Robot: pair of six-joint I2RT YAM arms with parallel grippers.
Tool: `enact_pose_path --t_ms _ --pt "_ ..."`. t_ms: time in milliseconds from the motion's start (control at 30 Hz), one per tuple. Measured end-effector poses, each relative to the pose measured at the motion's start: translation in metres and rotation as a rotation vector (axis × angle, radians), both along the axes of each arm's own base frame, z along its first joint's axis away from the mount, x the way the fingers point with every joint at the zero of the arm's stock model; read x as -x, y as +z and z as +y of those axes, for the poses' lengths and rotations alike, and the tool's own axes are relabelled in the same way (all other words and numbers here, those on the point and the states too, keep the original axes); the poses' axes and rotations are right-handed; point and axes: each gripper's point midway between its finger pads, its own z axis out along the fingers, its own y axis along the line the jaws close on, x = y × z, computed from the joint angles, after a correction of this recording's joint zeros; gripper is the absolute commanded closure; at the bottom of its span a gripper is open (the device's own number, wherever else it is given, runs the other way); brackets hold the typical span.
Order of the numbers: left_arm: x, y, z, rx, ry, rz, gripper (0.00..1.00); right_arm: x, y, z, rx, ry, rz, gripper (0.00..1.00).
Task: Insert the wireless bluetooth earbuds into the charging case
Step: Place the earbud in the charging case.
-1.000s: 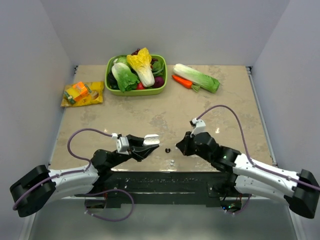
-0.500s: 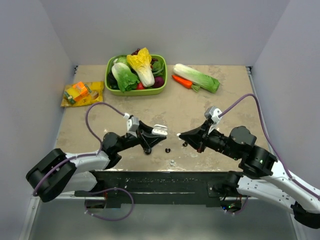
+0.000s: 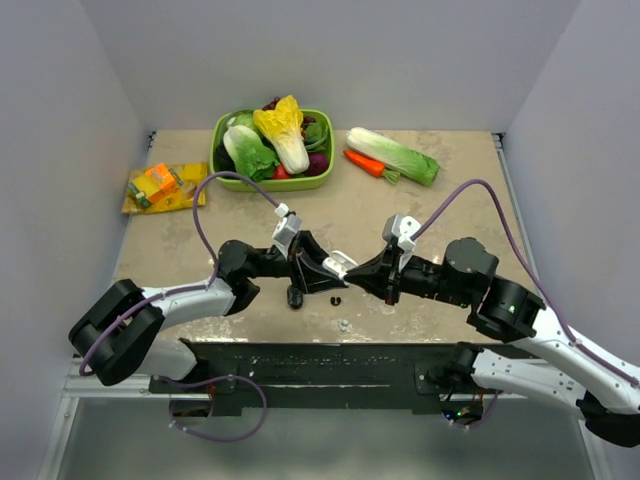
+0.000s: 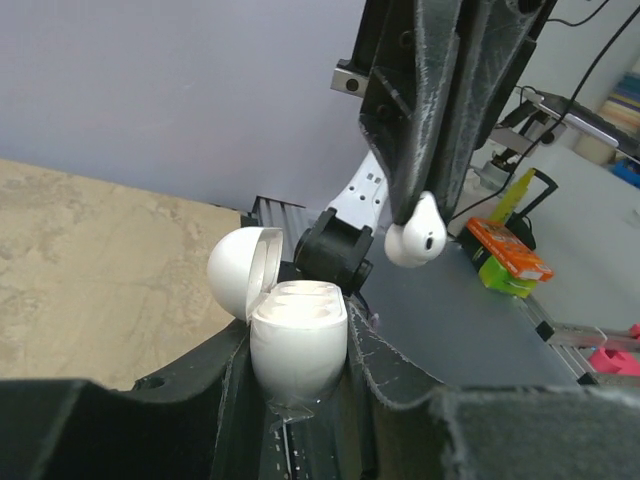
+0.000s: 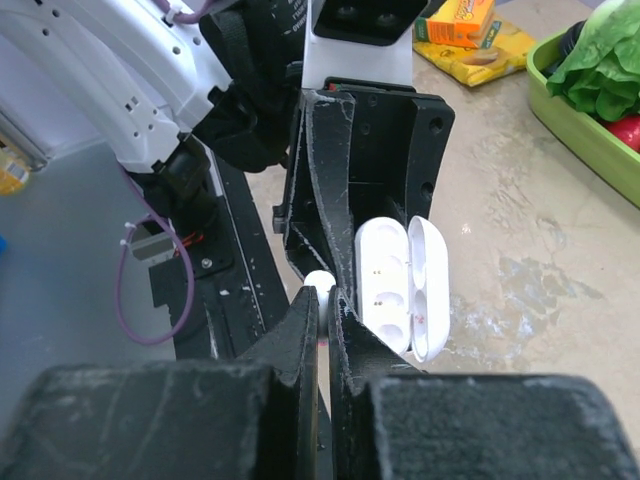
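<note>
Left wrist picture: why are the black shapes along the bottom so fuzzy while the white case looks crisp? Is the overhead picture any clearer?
Left wrist view: those are the arm's own fingers, too near the lens to focus; the charging case and earbud beyond are sharp. Top external view: even light, soft shadows, but both items look tiny.

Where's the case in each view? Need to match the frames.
Top external: case just below centre, at the tip of the right gripper.
Left wrist: case lower centre, lid open to the left.
Right wrist: case centre right, open.
Shared landmark: the right gripper, pinching a white earbud, close beside the case in all three.
</note>
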Motion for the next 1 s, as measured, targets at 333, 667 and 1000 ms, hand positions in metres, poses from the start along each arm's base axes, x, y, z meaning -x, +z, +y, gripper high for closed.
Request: enact_pose_path --t_ms 333,667,1000 --pt "0.015 -0.003 0.002 -0.024 -0.084 -0.002 1.0 -0.004 -0.008 0.011 0.045 0.014 -0.007 1.0" --pt "0.029 -0.004 -0.001 -0.032 -0.137 -0.009 1.0 -0.01 -0.011 0.014 0.059 -0.001 -0.015 1.0" --pt "0.031 -0.004 -0.002 -0.031 -0.14 -0.013 1.0 -0.009 -0.013 0.017 0.072 -0.012 -0.022 1.0"
